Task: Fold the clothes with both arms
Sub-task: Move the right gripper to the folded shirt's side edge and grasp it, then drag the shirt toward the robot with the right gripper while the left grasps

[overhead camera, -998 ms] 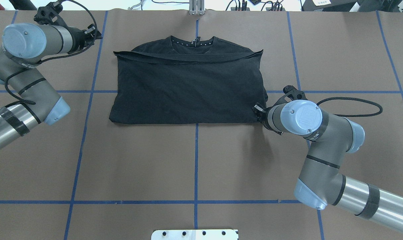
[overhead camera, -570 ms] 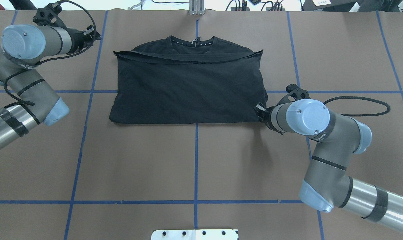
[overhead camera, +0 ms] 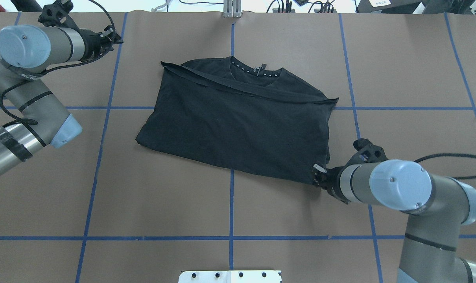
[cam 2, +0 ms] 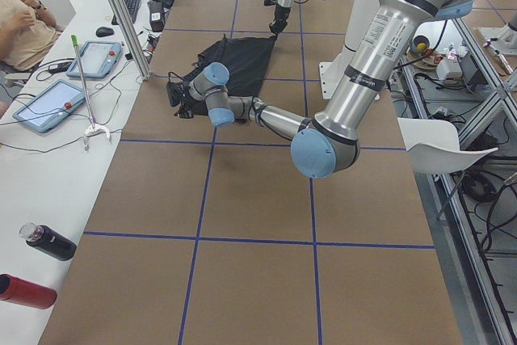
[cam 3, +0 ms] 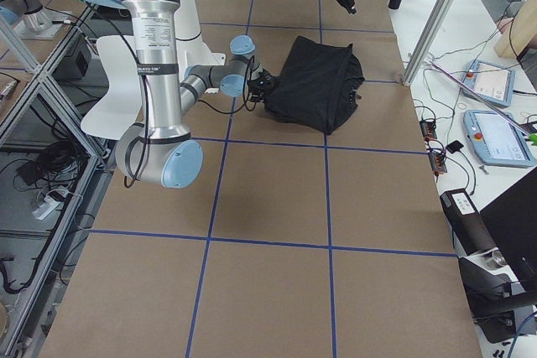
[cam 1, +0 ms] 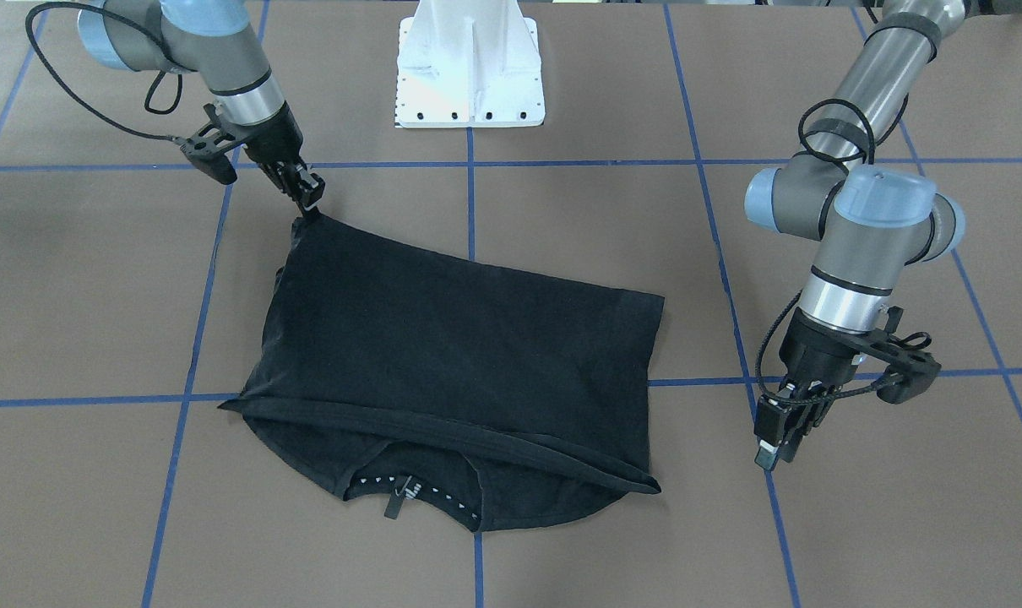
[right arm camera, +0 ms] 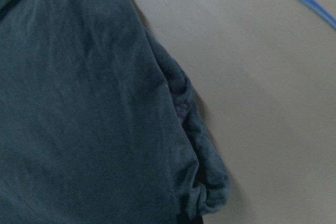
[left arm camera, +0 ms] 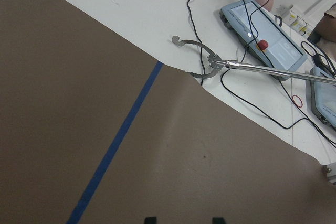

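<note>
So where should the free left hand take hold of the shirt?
The near left corner of the shirt, approached low from the robot's left by the left hand: it juts out flat, opposite the corner the right hand holds.

The right arm (overhead camera: 438,192) is reaching in low on its own side, its wrist turned downward and the right gripper (overhead camera: 318,177) pointing nearly straight down. Its jaws are pinching a corner of the black T-shirt (overhead camera: 238,122), closed tight on the cloth. The left arm (overhead camera: 33,106) is bending at the elbow at the far left edge, with the wrist turned downward. The left gripper (cam 1: 769,450) is hanging over the table, pointing down and holding nothing. In the left wrist view its two fingertips (left arm camera: 150,219) are standing apart, the jaws parted.
</note>
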`<state>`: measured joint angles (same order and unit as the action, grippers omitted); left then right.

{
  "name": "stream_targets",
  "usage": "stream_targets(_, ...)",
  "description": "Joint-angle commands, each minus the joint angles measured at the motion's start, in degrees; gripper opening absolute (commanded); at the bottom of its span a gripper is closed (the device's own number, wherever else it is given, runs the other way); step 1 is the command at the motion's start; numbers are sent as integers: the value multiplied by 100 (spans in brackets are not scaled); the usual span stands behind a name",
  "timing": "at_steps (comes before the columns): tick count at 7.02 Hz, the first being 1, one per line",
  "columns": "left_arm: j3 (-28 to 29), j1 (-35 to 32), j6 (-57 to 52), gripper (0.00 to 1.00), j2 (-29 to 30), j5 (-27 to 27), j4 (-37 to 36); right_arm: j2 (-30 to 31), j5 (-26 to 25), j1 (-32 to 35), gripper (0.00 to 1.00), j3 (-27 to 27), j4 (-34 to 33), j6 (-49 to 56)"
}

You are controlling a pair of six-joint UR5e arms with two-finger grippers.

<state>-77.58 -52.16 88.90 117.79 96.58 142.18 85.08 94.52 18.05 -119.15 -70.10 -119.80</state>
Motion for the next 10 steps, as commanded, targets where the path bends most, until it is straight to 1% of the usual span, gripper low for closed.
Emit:
stream_targets(1, -483, 4, 13, 46, -55, 613, -50, 736, 40, -1325, 0, -782, 14, -184)
stream_targets(2, -747, 13, 22, 46, -150, 929, -58, 878, 49, -1817, 0, -968, 14, -201)
stream_targets(3, -950, 21, 31, 46, -212, 1228, -59, 905, 40, -2188, 24, -970, 14, -271)
stream_targets(4, -1178, 39, 57, 47, -265, 1614, -67, 862, -12, -2426, 99, -1022, 23, -550)
stream_targets(5, -1407, 152, 406, 50, -327, 1722, -146, 853, -12, -2533, 100, -1292, 23, -588)
stream_targets(6, -1800, 423, 574, 53, -527, 1689, -451, 862, 22, -2534, 100, -1713, 23, -588)
stream_targets(7, -2196, 626, 593, 58, -738, 1662, -880, 836, 49, -2108, 100, -1812, 23, -588)
stream_targets(8, -2618, 950, 742, 62, -984, 1453, -1320, 618, 101, -1460, 100, -1744, 23, -571)
stream_targets(9, -2726, 1588, 1152, 62, -1117, 764, -1559, 328, 93, -670, 100, -1569, 5, -562)
stream_targets(10, -2727, 2151, 1382, 62, -1101, 243, -2049, 204, 84, -70, 100, -1289, 14, -475)
